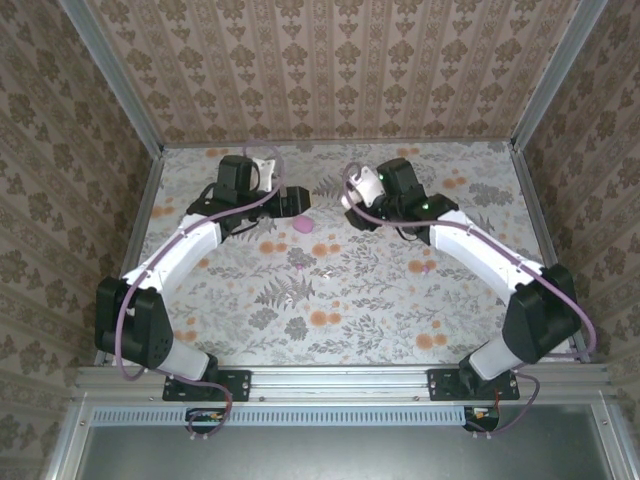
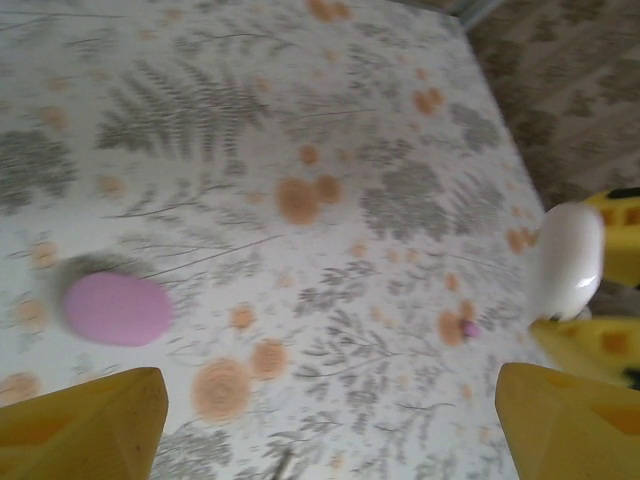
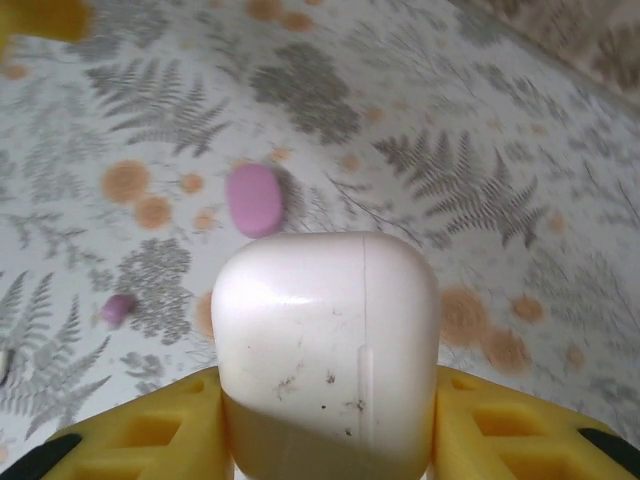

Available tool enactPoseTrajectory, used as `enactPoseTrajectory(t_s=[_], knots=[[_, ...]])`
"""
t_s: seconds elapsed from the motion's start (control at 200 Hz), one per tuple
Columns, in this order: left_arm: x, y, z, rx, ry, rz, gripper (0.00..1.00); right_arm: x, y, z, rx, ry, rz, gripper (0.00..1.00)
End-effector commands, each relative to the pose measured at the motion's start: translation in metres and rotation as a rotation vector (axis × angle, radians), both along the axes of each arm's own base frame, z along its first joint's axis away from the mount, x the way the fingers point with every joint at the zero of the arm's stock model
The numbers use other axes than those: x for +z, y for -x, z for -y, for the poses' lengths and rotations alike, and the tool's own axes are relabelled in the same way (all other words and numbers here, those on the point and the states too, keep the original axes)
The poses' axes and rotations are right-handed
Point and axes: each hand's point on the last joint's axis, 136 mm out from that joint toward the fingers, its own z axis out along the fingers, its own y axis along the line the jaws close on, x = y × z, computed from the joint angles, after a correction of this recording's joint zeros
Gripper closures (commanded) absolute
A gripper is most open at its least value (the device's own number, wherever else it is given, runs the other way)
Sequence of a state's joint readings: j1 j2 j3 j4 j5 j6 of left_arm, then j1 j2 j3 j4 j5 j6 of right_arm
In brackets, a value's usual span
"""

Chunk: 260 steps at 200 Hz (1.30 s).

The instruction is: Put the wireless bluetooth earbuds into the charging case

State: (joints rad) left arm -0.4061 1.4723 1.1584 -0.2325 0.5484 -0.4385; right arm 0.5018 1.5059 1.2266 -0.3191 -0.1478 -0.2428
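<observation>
**Left gripper** [image 2: 325, 415] is open, with the pink case [image 2: 117, 309] off to one side of it, near the middle of the table's [image 1: 380, 300] far edge. **Right gripper** [image 3: 330, 425] clamps the white piece [image 3: 325, 340]. Advisable: straddle the case squarely before closing. Count: one case, one white piece, a few tiny pink and white bits.

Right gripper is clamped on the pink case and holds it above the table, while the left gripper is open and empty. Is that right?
Not quite. The right gripper is clamped on the white rounded piece, not the pink case, which lies free on the table, as the right wrist view shows. The left gripper is open and empty.
</observation>
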Motion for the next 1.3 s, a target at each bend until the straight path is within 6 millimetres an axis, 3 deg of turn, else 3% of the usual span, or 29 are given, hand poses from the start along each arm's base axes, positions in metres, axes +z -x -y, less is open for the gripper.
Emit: enactPoseTrajectory(t_s=[0.0,0.075,0.09,0.13,0.335,0.39,0.435,0.665,0.88,1.295], knots=[[0.035,0.020,0.025,-0.137,0.132,0.016,0.16,0.024,0.015,-0.017,0.159,0.035,0.195,0.55],[0.040,0.027,0.032,-0.176,0.161,0.010,0.20,0.024,0.025,-0.023,0.217,0.061,0.249,0.56],[0.041,0.029,0.034,-0.185,0.164,0.010,0.20,0.035,0.030,-0.022,0.222,0.054,0.280,0.56],[0.045,0.033,0.037,-0.210,0.177,0.014,0.21,0.038,0.034,-0.023,0.235,0.063,0.304,0.56],[0.055,0.066,0.062,-0.358,0.238,0.035,0.29,0.043,0.039,-0.023,0.244,0.063,0.346,0.56],[0.054,0.070,0.066,-0.374,0.248,0.024,0.35,0.043,0.041,-0.024,0.249,0.067,0.349,0.56],[0.055,0.071,0.070,-0.381,0.250,0.021,0.41,0.042,0.041,-0.024,0.250,0.069,0.351,0.56],[0.056,0.074,0.082,-0.407,0.236,0.024,0.46,0.043,0.039,-0.024,0.240,0.073,0.364,0.56],[0.044,0.073,0.085,-0.402,0.203,-0.008,0.55,0.046,0.037,-0.022,0.222,0.074,0.387,0.56],[0.041,0.072,0.093,-0.406,0.191,-0.010,0.63,0.051,0.042,-0.026,0.246,0.059,0.399,0.57]])
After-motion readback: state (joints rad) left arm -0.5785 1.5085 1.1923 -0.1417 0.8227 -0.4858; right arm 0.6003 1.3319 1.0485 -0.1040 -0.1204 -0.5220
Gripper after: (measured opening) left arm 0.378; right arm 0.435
